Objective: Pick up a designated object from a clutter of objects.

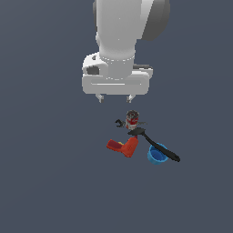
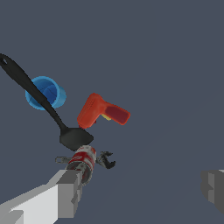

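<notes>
The bright-blue round cup (image 1: 156, 155) stands on the dark floor at the exterior view's right of the cluster; it also shows in the wrist view (image 2: 47, 93). The black spatula (image 1: 154, 143) lies with its handle across the cup's rim (image 2: 37, 98). The red drill (image 1: 124, 147) lies beside the cup (image 2: 103, 112). The red-topped can (image 1: 132, 118) and the dark wrench (image 1: 120, 123) lie behind them. My gripper (image 1: 115, 98) hangs open and empty well above the cluster, over the can; its fingers (image 2: 65, 192) frame the wrist view.
The dark grey floor (image 1: 54, 182) spreads around the cluster. The spatula's blade (image 2: 75, 139) lies between the can (image 2: 83, 161) and the drill. The wrench (image 2: 106, 160) lies under the can.
</notes>
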Robot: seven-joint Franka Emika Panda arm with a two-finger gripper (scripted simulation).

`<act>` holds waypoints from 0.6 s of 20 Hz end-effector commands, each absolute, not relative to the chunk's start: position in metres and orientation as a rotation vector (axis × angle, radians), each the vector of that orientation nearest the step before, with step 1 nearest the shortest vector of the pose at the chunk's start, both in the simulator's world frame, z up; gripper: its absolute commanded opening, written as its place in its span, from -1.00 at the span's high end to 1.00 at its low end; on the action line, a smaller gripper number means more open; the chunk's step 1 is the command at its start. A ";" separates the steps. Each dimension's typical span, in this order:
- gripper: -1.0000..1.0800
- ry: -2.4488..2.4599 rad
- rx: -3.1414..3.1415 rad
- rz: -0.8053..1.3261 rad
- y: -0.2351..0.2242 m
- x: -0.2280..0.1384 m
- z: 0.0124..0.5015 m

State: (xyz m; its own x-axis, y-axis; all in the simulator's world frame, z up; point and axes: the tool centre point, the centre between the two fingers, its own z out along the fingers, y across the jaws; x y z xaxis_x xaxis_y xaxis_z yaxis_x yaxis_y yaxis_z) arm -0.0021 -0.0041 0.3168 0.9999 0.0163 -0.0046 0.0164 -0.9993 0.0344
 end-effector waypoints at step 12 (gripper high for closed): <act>-0.23 -0.027 3.106 -0.019 -0.020 -0.002 0.311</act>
